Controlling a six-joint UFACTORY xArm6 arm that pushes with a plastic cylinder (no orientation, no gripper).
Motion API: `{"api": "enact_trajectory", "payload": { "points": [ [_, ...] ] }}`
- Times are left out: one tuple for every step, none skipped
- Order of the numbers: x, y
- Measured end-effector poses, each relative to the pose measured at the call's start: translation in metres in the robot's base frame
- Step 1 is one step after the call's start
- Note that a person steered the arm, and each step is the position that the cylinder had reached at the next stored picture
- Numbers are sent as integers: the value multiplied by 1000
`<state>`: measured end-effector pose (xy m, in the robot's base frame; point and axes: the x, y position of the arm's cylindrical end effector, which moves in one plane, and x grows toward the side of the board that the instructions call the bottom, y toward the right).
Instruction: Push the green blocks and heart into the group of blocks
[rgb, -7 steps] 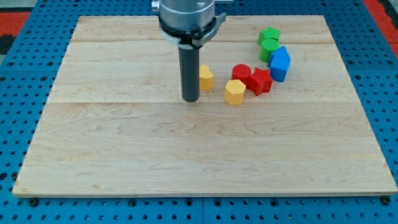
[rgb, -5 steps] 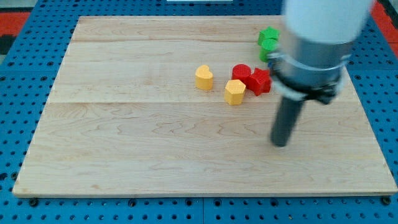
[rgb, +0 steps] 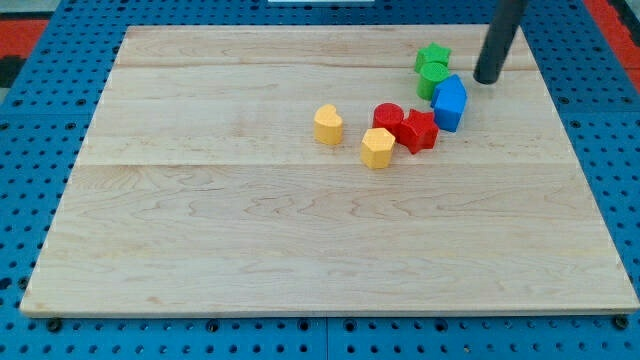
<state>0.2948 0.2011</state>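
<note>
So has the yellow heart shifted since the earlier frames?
No. The yellow heart sits at the same spot left of the yellow block; only my tip moved, now right of the green blocks.

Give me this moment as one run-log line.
my tip: right of green blocks, no contact | yellow heart: apart, left of group | red blocks, blue block: clustered

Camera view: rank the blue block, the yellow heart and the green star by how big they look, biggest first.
1. Blue block, clearly the largest.
2. Yellow heart.
3. Green star, though it lies farther toward the view's top and the green block below partly hides it, so its rank against the heart is unsure.
</note>
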Motion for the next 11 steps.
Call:
{"api": "enact_trajectory", "payload": {
  "points": [
    [-16, -12],
    [-16, -56],
    [-16, -59],
    [-16, -59],
    [-35, -56],
    [-31, 15],
    [-3, 29],
    [17, 9],
    [20, -33],
    [9, -62],
    [10, -70]
  ]
}}
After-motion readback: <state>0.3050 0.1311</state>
